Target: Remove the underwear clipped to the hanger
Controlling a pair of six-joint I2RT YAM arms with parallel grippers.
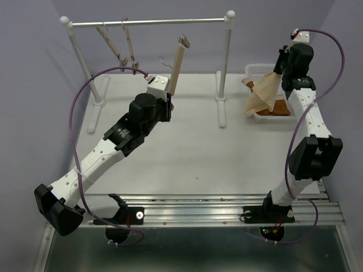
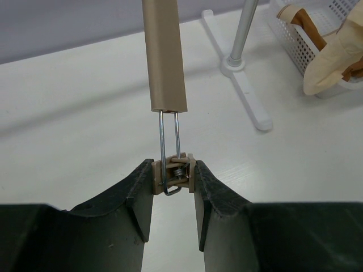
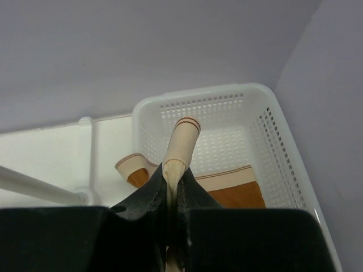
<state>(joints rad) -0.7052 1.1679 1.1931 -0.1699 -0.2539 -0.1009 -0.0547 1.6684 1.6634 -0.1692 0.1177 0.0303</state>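
Nearest, at 6 o'clock in the overhead view, both arm bases sit on the near edge of the white table (image 1: 198, 147). From the 7 o'clock corner the left arm (image 1: 108, 147) stretches diagonally toward 1 o'clock, its wrist high over the middle of the table. The left claw (image 2: 174, 177) is closed narrowly on the lower clip (image 2: 176, 173) of the hanger (image 1: 177, 67). That light-wood bar stands nearly upright. Its long axis rises from the claw and leans slightly toward 1 o'clock, and its other clip (image 1: 184, 41) is at the top.

On the 3 o'clock side the right arm (image 1: 309, 130) rises from its base, folds at the elbow and reaches back toward 1 o'clock. The right claw (image 3: 172, 173) is held nearly level and is pinched tight on the underwear (image 1: 264, 93). This pale cream fabric hangs limp from the fingers, with its long axis running down toward 7 o'clock. Its lower end drapes over the rim of a white mesh basket (image 3: 261, 96), well apart from the hanger. An orange-brown cloth (image 3: 238, 198) lies inside the basket.

Farthest back, at 12 o'clock, a white rack (image 1: 147, 22) carries two more hangers (image 1: 113, 45) on its rail.
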